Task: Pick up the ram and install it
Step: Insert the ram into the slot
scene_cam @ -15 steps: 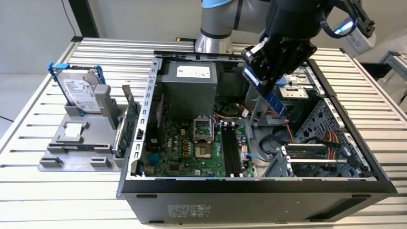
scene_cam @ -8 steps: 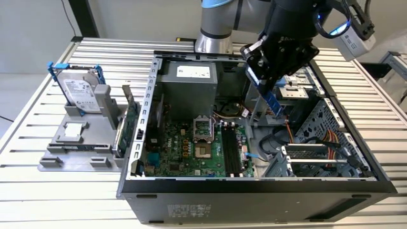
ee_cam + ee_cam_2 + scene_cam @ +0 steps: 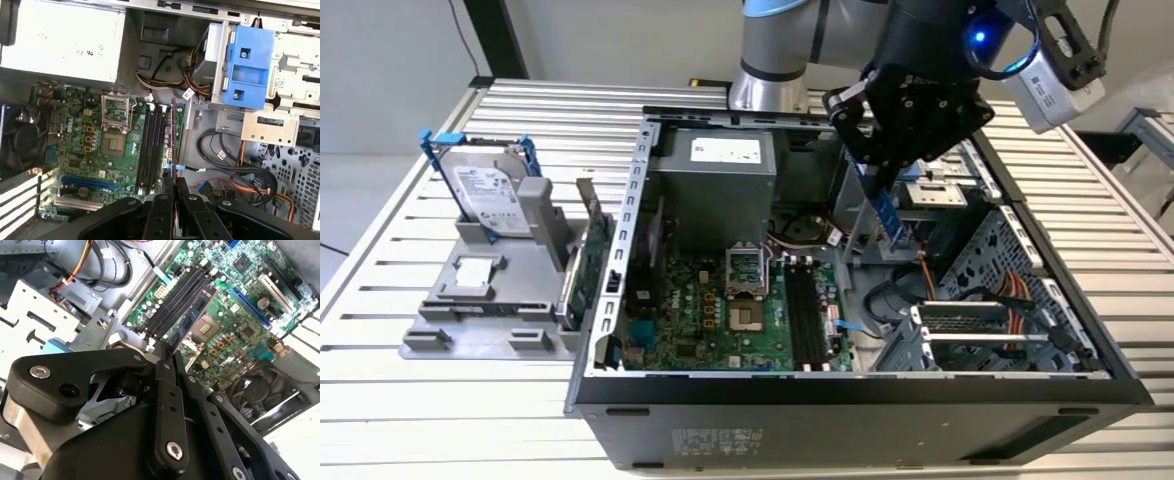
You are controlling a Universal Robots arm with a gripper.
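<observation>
Exterior view: black claw (image 3: 878,172) pinches the thin bluish ram stick (image 3: 891,215), which, tilted, could jam in the black slots (image 3: 807,320).

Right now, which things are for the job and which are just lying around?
For the job:
the hand, shut on the ram
the black motherboard slots

Just lying about:
the hard drive
the green expansion card
the fan

the ram (image 3: 887,215) hangs above the motherboard (image 3: 707,310), over the computer case (image 3: 854,415).
</observation>
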